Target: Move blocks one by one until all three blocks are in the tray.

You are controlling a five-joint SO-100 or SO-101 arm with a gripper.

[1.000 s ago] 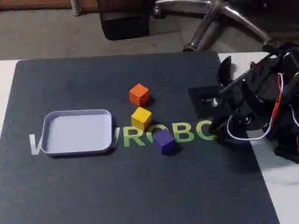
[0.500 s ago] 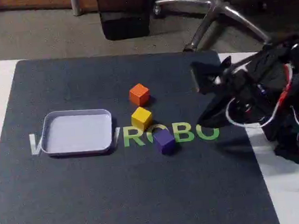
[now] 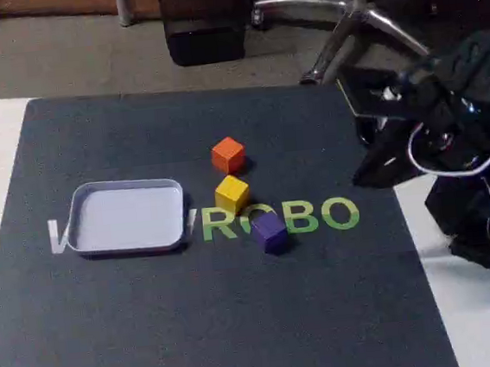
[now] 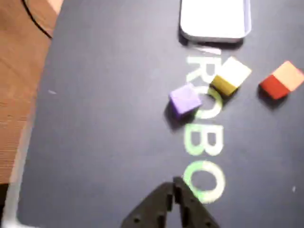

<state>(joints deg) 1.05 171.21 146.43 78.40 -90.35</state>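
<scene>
1. Purple block [image 3: 269, 231], yellow block [image 3: 231, 193] and orange block [image 3: 227, 154] sit in a slanted row on the dark mat [image 3: 198, 327], just right of the tray [image 3: 127, 216] in the fixed view; the tray holds none.
2. The gripper [image 4: 175, 183] hangs raised at the mat's right side with its fingers pressed together, grasping nothing.
3. First pick not yet begun, I judge; next it must spread its fingers and descend on the purple block, the nearest.
4. Yellow sits close beside purple; open mat lies on purple's other sides.
</scene>
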